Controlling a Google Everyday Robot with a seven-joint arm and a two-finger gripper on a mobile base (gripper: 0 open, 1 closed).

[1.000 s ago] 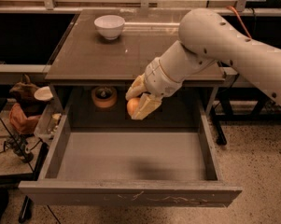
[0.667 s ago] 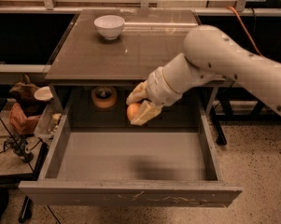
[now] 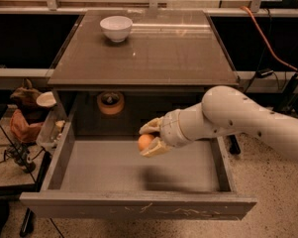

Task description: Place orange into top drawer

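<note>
orange and round, the orange (image 3: 145, 142) is between the two tan fingers of the gripper (image 3: 149, 139), which are closed on it from above and from below, and it hangs over the flat grey bottom of the open top drawer (image 3: 104, 168), near the middle and a little toward the back. the white arm (image 3: 237, 119) comes in from the right, above the drawer's right wall. on the cabinet top (image 3: 158, 53) a white bowl (image 3: 116, 27) stands at the back left, and a tan tape roll (image 3: 110, 102) lies in the dark space under this top, behind the drawer.

tool (image 3: 144, 142) holding orange (image 3: 146, 141) above open top drawer (image 3: 99, 170), bare room beneath
</note>
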